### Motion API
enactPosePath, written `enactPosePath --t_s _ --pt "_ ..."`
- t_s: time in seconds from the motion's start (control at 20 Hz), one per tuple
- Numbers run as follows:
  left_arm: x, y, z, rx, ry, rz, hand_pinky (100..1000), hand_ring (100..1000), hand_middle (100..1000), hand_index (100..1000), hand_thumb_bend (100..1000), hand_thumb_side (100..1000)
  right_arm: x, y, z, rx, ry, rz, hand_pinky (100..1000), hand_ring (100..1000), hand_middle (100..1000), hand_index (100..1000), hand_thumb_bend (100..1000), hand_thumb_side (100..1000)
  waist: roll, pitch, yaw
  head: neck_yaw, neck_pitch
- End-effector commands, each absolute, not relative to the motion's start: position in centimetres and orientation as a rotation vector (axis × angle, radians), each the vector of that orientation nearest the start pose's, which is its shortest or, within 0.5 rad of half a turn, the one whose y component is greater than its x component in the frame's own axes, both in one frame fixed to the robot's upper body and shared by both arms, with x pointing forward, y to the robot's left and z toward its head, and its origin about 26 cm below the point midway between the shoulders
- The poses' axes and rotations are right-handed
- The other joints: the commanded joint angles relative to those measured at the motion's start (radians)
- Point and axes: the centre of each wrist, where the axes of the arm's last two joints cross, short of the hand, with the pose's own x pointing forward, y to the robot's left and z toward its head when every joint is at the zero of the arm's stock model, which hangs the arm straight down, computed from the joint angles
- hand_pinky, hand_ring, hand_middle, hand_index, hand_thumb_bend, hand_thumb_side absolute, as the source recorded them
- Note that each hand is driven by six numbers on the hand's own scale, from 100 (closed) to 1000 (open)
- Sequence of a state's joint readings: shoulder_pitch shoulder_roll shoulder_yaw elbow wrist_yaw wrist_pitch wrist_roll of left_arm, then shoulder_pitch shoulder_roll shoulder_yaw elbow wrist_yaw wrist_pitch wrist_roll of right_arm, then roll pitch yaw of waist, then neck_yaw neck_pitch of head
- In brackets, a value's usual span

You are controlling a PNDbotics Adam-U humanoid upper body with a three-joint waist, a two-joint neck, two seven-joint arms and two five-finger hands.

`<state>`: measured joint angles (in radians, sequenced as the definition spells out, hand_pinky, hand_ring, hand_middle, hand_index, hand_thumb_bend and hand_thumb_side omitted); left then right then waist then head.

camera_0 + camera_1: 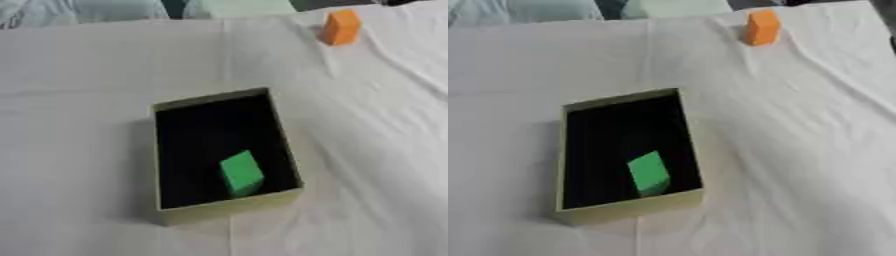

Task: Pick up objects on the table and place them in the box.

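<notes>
An open box (pixel 286 145) with olive-tan walls and a black inside stands in the middle of the white-covered table. A green block (pixel 241 173) lies tilted inside it, near the front wall. An orange block (pixel 340 27) stands upright on the cloth at the far right, well apart from the box. Neither of my hands shows in either view.
The white cloth (pixel 798 140) has folds and creases running down the right side. Pale blue and light green fabric shapes (pixel 114 10) line the far edge of the table.
</notes>
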<state>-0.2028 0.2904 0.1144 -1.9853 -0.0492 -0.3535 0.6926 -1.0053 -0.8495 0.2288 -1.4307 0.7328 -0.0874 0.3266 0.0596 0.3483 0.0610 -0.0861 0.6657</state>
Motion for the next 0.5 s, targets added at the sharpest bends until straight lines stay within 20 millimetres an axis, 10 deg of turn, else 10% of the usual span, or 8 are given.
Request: enactPosePath --t_s 0.05,0.5 --pt "28.9 29.5 18.2 -0.732 3.436 -0.721 940 713 735 866 459 845 40.1 -32.7 38.6 2.01 2.289 -2.023 828 888 836 895 415 100 -0.003 -0.013 0.001 0.0 -0.015" --pt "28.9 29.3 18.3 -0.73 3.432 -0.726 941 710 733 865 457 845 42.6 -35.2 37.6 2.104 2.234 -2.192 838 915 848 899 402 100 -0.004 0.0 0.006 0.0 -0.033"
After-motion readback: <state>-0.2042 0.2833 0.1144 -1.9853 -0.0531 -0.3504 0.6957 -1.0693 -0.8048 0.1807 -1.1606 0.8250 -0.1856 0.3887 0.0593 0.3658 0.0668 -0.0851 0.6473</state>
